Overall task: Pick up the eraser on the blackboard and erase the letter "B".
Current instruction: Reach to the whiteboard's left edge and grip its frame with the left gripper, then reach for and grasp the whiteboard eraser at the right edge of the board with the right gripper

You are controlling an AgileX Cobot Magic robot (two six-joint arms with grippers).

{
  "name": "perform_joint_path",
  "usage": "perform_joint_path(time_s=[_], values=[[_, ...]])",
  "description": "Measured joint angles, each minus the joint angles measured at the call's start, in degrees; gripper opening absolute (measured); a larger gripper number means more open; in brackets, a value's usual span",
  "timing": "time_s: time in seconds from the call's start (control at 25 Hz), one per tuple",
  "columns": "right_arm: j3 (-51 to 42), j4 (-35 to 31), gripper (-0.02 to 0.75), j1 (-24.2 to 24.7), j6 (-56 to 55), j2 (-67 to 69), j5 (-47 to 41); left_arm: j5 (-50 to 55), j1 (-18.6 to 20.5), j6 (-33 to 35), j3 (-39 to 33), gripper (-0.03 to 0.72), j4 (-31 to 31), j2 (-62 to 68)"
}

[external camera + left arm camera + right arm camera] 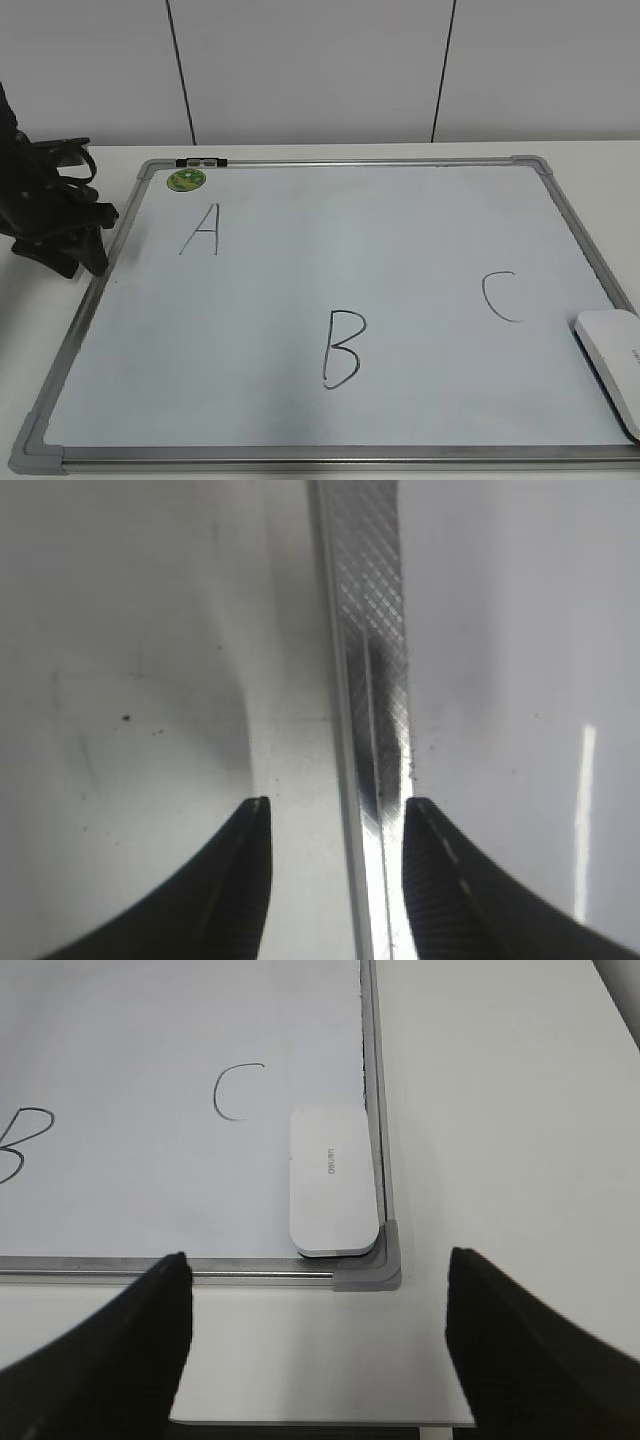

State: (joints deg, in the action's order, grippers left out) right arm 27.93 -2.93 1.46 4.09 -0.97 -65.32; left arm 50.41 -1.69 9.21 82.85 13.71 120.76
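On a white table, the eraser [333, 1182], likely light, stiff and slick-topped, lies at the board's [300, 200] 4 o'clock corner, best pinched across its long sides by the open, empty right gripper [318, 1345].

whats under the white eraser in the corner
The flat white plastic eraser lies on the white dry-erase blackboard, in the corner against its grey frame. The board surface beneath and the eraser's underside are covered, so unseen.
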Motion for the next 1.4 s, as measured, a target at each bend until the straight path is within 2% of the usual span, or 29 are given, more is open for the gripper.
perform_joint_path(time_s=[0.2, 0.6, 0.88, 1.08, 1.4], values=[[0.0, 0.0, 0.587, 0.0, 0.0, 0.0, 0.0, 0.0, 0.0, 0.0, 0.13, 0.274, 0.33, 1.86], [0.0, 0.0, 0.586, 0.0, 0.0, 0.0, 0.0, 1.0, 0.0, 0.0, 0.7, 0.044, 1.79, 2.44], [1.9, -0.22, 0.587, 0.0, 0.0, 1.06, 1.37, 1.21, 0.0, -0.1, 0.75, 0.034, 2.42, 2.44], [5.71, -0.97, 0.587, 0.0, 0.0, 11.65, 7.68, 1.21, 0.0, -0.1, 0.75, 0.032, 2.56, 2.44], [6.09, -0.99, 0.587, 0.0, 0.08, 29.92, 17.18, 1.34, 0.0, -0.1, 0.75, 0.032, 2.59, 2.44]])
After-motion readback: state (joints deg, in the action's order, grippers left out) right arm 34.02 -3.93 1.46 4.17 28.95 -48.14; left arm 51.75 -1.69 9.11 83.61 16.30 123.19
